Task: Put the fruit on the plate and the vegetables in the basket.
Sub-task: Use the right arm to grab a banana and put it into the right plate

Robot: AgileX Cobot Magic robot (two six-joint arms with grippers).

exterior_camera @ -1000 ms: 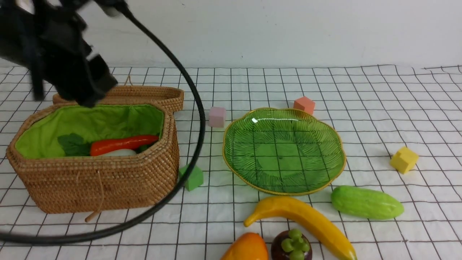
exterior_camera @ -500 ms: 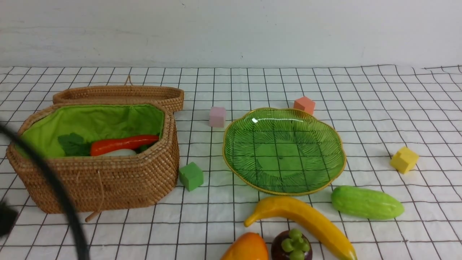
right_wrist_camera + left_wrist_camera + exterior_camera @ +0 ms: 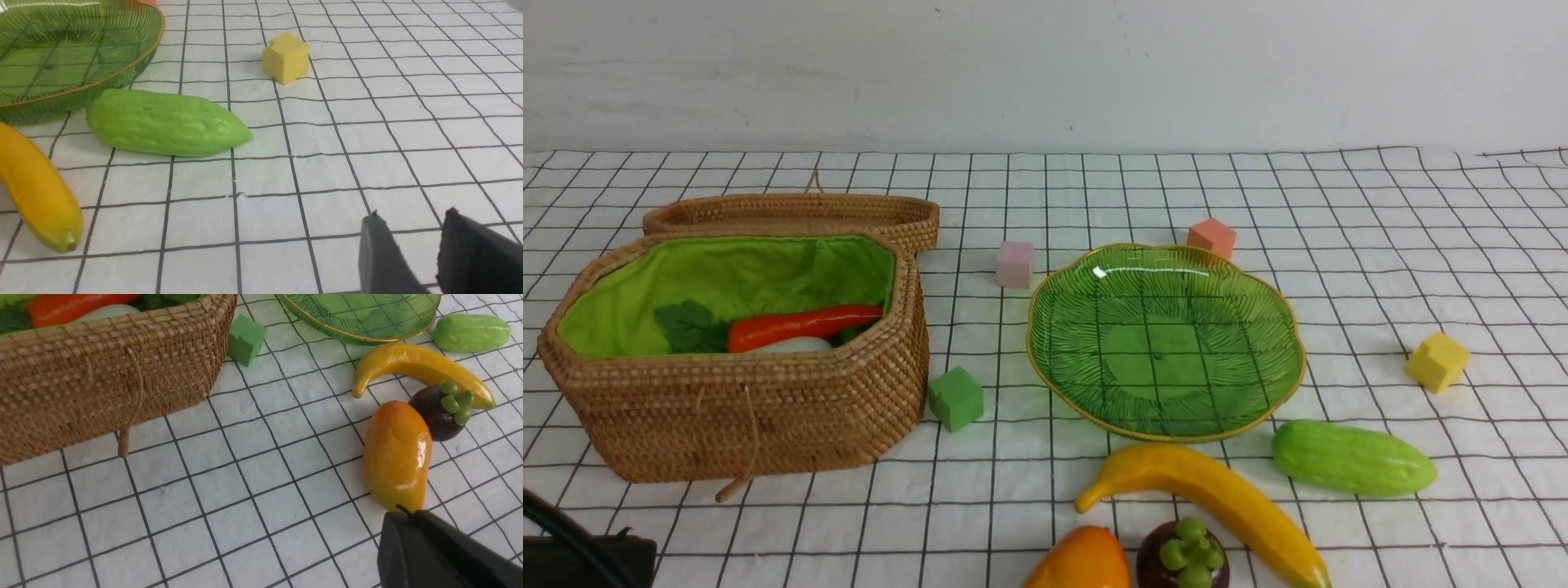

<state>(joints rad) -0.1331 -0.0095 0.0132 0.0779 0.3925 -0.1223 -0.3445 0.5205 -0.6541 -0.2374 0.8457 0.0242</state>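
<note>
The basket point(image 3: 768, 408) stands open at the left with the carrot point(image 3: 800, 324) and white radish point(image 3: 792, 346) inside. The green plate point(image 3: 1168, 343) is bare in the middle. The banana point(image 3: 1217, 494), mango point(image 3: 1082, 559) and mangosteen point(image 3: 1183, 559) lie on the cloth in front of the plate. The cucumber point(image 3: 1352, 459) lies to their right. My left gripper point(image 3: 408, 512) is shut and empty, its tip showing just before the mango point(image 3: 396, 453). My right gripper point(image 3: 412, 218) is open and empty, above bare cloth right of the cucumber point(image 3: 163, 122).
Foam cubes sit on the checked cloth: green point(image 3: 956, 398) by the basket, pink point(image 3: 1014, 264) and orange-red point(image 3: 1211, 238) behind the plate, yellow point(image 3: 1437, 361) at the right. The basket lid point(image 3: 792, 214) lies open behind it. Part of my left arm point(image 3: 580, 559) shows at the front left corner.
My left arm has pulled back from above the basket down to the front left corner. The objects have not moved.
</note>
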